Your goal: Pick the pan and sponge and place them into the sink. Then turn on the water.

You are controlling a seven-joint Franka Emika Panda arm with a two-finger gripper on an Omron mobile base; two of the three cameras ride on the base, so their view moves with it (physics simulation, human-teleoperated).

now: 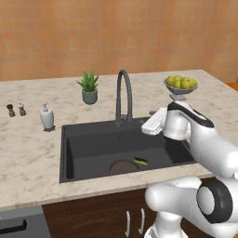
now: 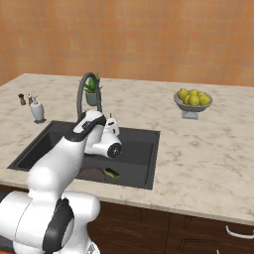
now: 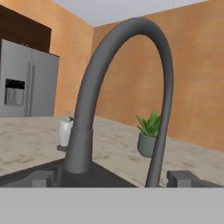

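Left base view: one pan (image 1: 123, 166) and one sponge (image 1: 141, 161) lie in the sink (image 1: 69, 155); no water runs. The gripper (image 1: 149, 125) hangs beside the faucet (image 1: 123, 95), so nudge its handle gently.

Right base view: one fruit bowl (image 2: 192, 103).

Hand view: wide, empty jaws; one plant (image 3: 149, 134), one dispenser (image 3: 65, 131).

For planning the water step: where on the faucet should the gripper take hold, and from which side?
Probably the faucet's small handle, low beside its base, approached level from the sink side. The open gripper faces the faucet, one fingertip either side.
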